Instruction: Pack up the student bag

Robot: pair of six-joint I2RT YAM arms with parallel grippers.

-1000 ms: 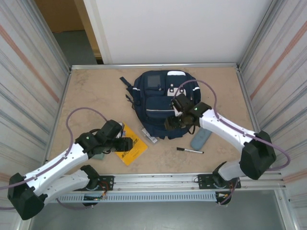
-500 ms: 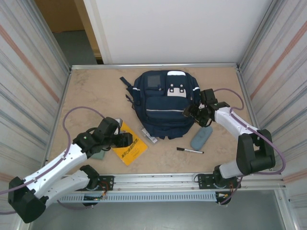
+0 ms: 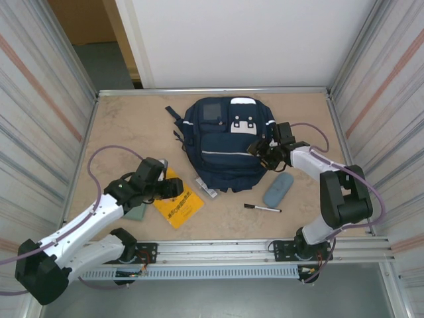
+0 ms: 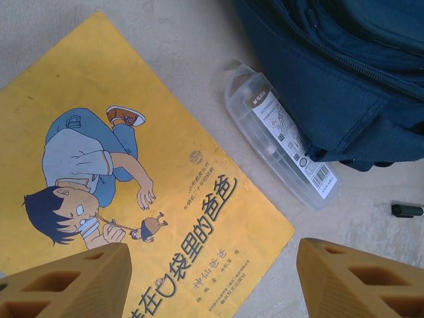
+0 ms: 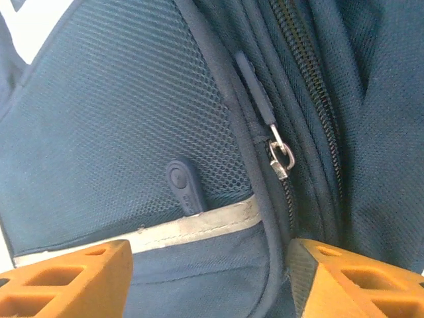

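Navy student bag [image 3: 225,142] right edge: right fingers [image 5: 66,278] open | left fingers [image 4: 73,285] open over yellow book [image 4: 132,172] | bare tabletop [image 3: 132,126] far-left

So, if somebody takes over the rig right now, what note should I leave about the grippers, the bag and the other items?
Left gripper: open, empty, above the yellow book.
Right gripper: open, empty, at the right side of the student bag, close to a zip pull.
Things: the bag lies flat. The clear pen box lies against its near edge. The black pen and grey-blue case lie beside its near right corner.
Done: nothing packed that I can see; the zip looks closed where it shows.
Left: open the bag, then put in book, box, pen and case.
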